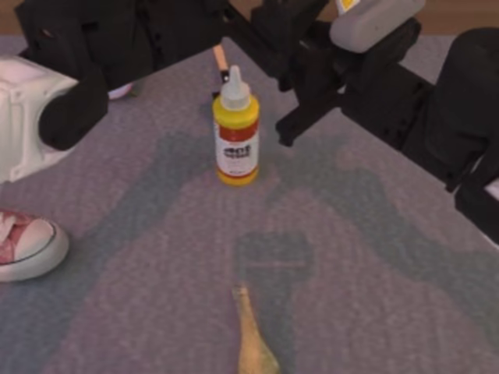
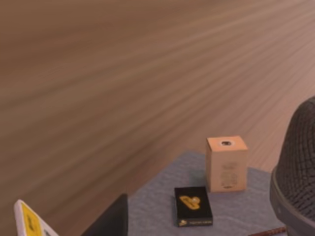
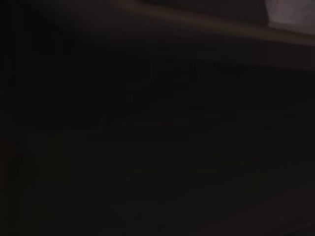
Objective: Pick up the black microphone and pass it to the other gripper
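The black microphone shows only its silver-grey mesh head [image 1: 374,23], raised high at the back of the table between the two arms. Its black stick is lost among the black arm parts. The same mesh head [image 2: 298,167] fills the edge of the left wrist view, very close. My left gripper [image 1: 265,31] reaches in from the back left and my right gripper [image 1: 312,101] from the right; the two meet just behind the yellow bottle [image 1: 236,132]. Which gripper holds the microphone I cannot make out. The right wrist view is dark.
A shoe [image 1: 27,245] lies at the left edge. A yellowish object [image 1: 253,343] lies at the front centre. An orange box [image 2: 226,163] and a black box [image 2: 193,205] stand on the grey mat [image 2: 157,201].
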